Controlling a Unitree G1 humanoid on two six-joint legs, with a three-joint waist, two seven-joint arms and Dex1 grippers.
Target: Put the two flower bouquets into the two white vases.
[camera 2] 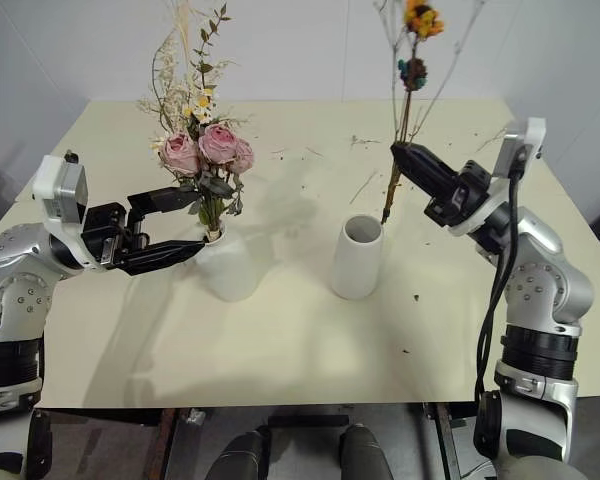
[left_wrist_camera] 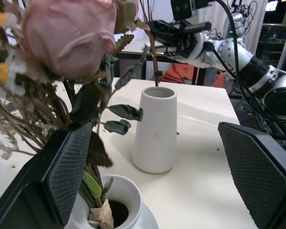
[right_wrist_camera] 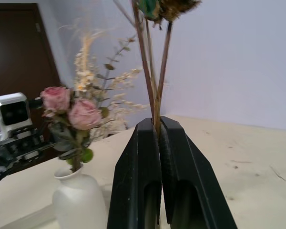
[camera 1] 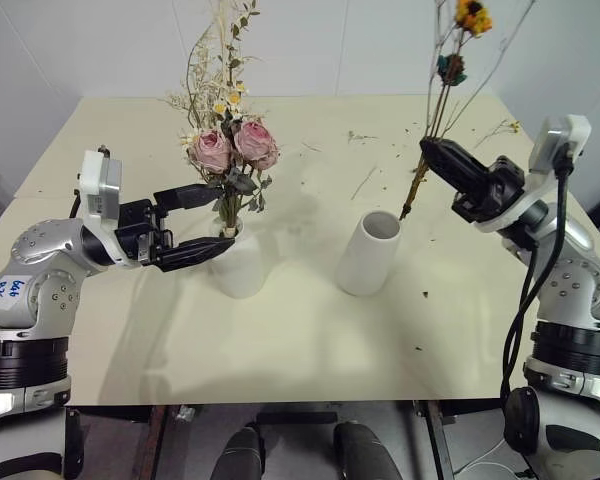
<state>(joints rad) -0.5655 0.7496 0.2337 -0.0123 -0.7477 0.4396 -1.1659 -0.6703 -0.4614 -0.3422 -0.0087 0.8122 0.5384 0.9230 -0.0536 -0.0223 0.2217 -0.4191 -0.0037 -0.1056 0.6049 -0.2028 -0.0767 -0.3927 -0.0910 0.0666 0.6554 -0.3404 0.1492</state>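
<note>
right gripper (camera 1: 427, 150) pinching thin-stemmed sunflower bouquet (camera 1: 450, 70), left gripper (camera 1: 218, 217) spread around pink-rose bouquet (camera 1: 230, 145)

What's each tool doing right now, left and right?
Left tool: open, holding nothing, either side of the rose bouquet in the squat vase.
Right tool: shut on the sunflower bouquet stems.

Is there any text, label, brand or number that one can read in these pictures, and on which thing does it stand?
Blue handwritten marks on a white sticker on the left arm's shoulder: too small and blurred to read.
No readable text on the rose bouquet, the round vase, the tall vase, the sunflower bouquet or the table.
</note>
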